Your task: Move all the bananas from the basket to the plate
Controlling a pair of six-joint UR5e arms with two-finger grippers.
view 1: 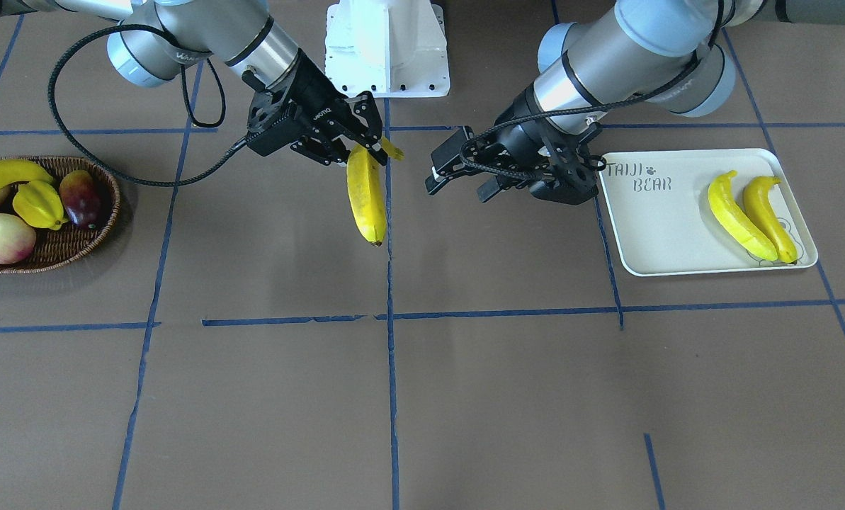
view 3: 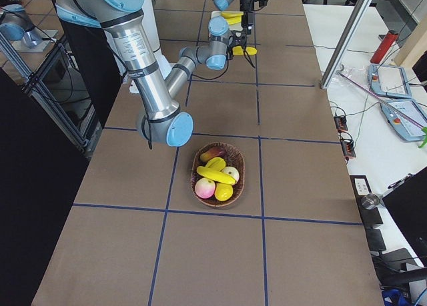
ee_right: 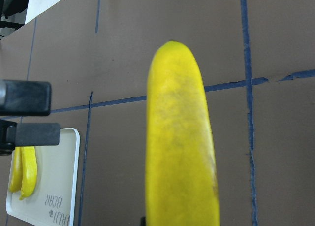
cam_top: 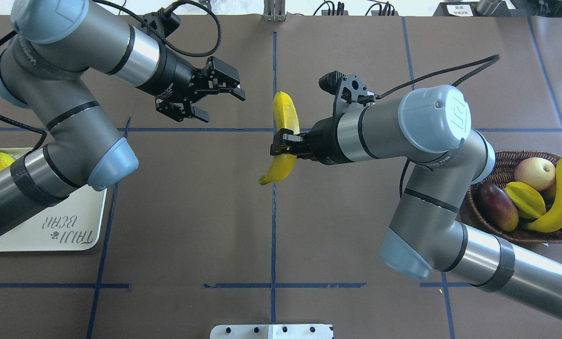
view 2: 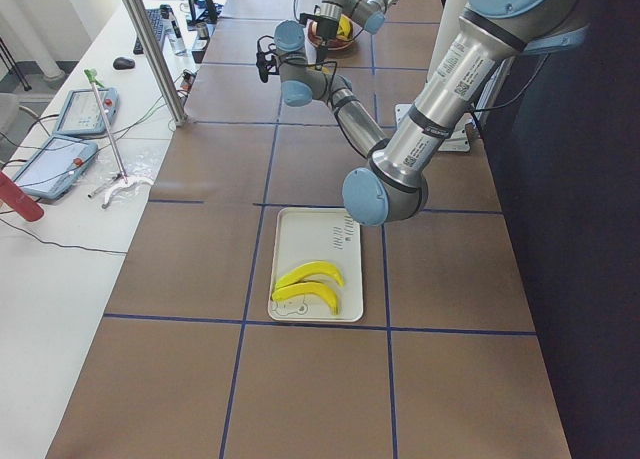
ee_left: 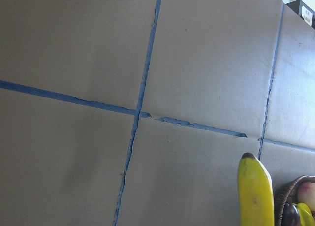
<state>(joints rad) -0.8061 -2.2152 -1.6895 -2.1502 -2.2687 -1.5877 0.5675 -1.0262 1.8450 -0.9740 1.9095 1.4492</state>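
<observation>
Although we count four bananas in all, no single view shows every one of them whole. In the overhead view the left arm covers most of the plate (cam_top: 73, 226), so only the ends of the two bananas on it peek out. The front-facing view shows them plainly: a paler banana (view 1: 738, 216) and a darker banana (view 1: 769, 216), close side by side at the end of the plate away from its "TAIJI BEAR" print.

The third, the held banana (view 1: 365, 198), is in the right claw (view 1: 367, 150), which is clamped on it near the stem end, with the stem poking out past the fingers. It sits over the middle of the tabletop (view 1: 507, 397), along the central blue tape line (view 1: 392, 368), between plate and basket. In the right wrist view it fills the middle of the frame, blurred, and that claw's own fingers are out of sight.

The fourth, the basket banana (view 1: 4, 175), lies across the other fruit in the basket (view 1: 103, 177). The front-facing view cuts the basket at its edge, and one end of this banana with it. Beside it we count one starfruit (view 1: 38, 204), one dark red mango (view 1: 81, 198) and a pale pink round fruit (view 1: 1, 239) — at least one more like it is partly hidden under the banana.

The left claw (cam_top: 222, 106) is empty, its jaws spread wide, and it faces the held banana from near by with a clear gap between them. The left wrist view shows none of its own fingers, only tabletop, the held banana's tip and a sliver of basket.
</observation>
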